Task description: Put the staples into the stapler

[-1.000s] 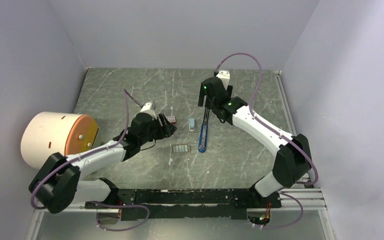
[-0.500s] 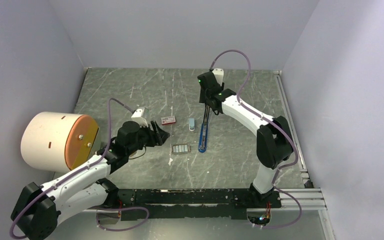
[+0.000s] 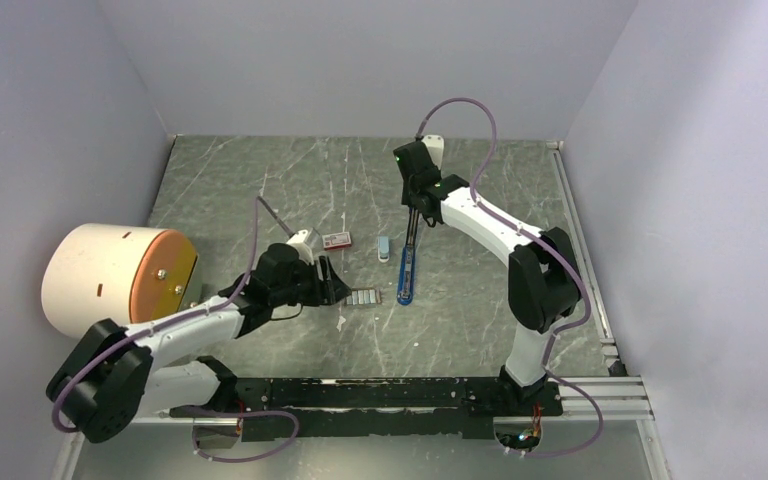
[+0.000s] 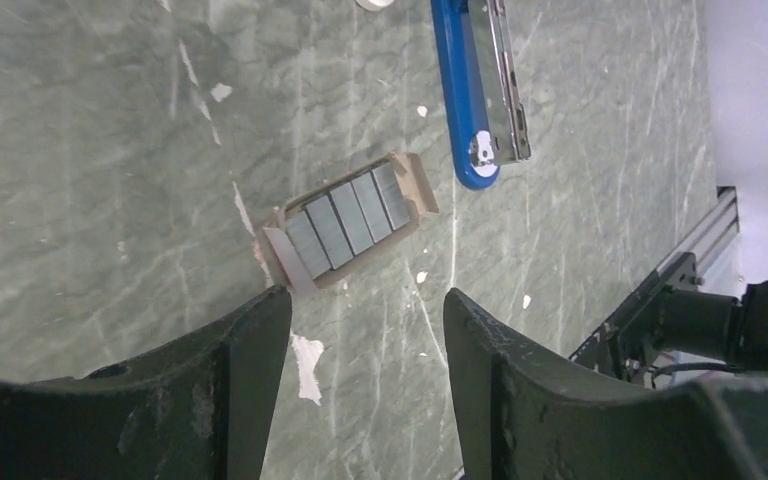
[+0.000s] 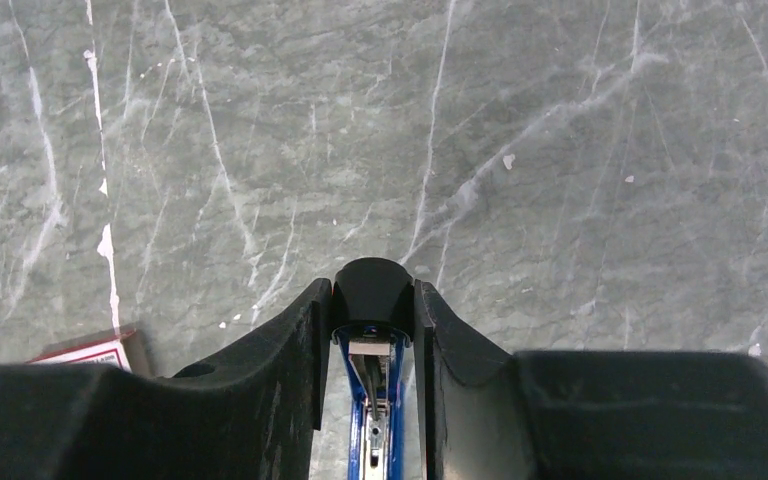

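The left tool has its two fingers well apart and holds nothing. In the left wrist view the gap of this tool points toward the staples, which lie just beyond the fingertips. The fingers do not touch the surface.

The right tool is closed on the far black end of the stapler. In the right wrist view both fingers of this tool press on the sides of the rounded black end of the stapler.

The staples lie flat near the middle of the surface, just left of the blue near end of the stapler. The left wrist view shows best that they are several grey strips side by side in a small brown card tray. It also shows a bright metal channel along the blue stapler. The right wrist view shows metal parts inside the stapler below the black end, and a corner of the red-and-white box at the left. Only the top view shows this box whole, and also the pale blue-grey piece between it and the stapler.

The surface is grey-green stone with pale veins and some white chips. A big cream drum with an orange face lies at the left edge. Plain pale walls close three sides.
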### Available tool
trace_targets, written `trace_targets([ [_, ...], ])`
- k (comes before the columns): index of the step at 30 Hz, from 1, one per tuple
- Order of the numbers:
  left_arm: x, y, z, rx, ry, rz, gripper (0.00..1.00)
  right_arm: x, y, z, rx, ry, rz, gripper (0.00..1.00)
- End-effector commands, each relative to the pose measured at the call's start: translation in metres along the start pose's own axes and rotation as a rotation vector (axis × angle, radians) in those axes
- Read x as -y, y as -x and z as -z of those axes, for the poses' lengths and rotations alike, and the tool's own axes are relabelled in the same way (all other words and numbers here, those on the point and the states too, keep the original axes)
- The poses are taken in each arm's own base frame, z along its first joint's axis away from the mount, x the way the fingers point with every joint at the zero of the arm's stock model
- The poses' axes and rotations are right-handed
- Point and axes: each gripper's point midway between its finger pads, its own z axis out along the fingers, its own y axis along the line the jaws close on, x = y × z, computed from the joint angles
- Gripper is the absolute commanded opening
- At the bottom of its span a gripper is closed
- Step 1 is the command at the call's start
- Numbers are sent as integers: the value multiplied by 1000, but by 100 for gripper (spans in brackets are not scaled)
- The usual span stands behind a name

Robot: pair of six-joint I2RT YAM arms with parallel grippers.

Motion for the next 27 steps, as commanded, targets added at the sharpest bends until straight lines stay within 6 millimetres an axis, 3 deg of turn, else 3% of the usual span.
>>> trace_targets([
  [1,50,5,-8,-25,-200,3,63,-3,15,7,27,28,-2,21],
  [4,74,-2,-20,-73,-248,-15,63,0,29,16,66,23,-4,21],
  [8,87,-3,-42,-89,-260,-37,58,-1,41,25,119,58,25,21],
  [15,71,-10,-88,-144,-159,-39,47,2,41,23,125,76,83,21],
  [23,67,-7,-108,-113,-131,35,48,6,25,15,79,70,52,21],
  [27,58,-5,-118,-83,-86,51,40,10,20,14,70,62,33,21],
])
